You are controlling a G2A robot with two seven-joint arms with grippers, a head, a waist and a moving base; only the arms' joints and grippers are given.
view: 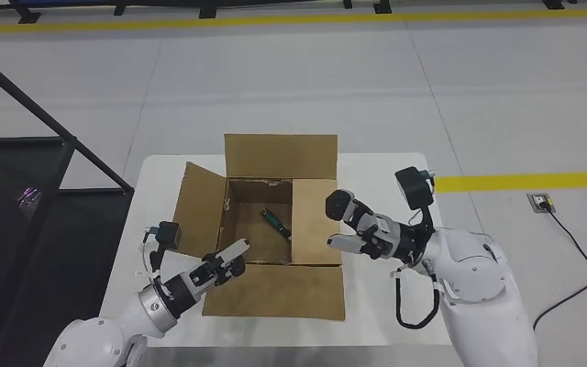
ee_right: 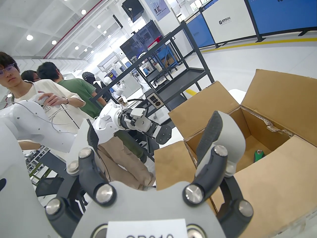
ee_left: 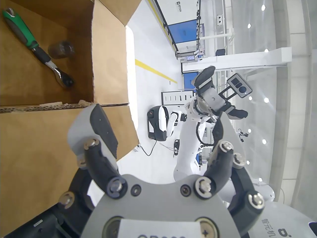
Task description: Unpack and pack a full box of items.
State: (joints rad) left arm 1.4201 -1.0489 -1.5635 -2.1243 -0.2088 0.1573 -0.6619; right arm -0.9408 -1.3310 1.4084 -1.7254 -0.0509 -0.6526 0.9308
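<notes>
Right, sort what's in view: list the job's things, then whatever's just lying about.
Job: cardboard box; green-handled ratchet and small metal cylinder inside it; left tool and right tool, both open.
Lying about: black rack beside the table; floor outlet.

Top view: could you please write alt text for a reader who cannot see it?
An open cardboard box on a white table holds a green-handled ratchet. The left claw, open, is at its near left corner; the right claw, open, over its right flap.
</notes>
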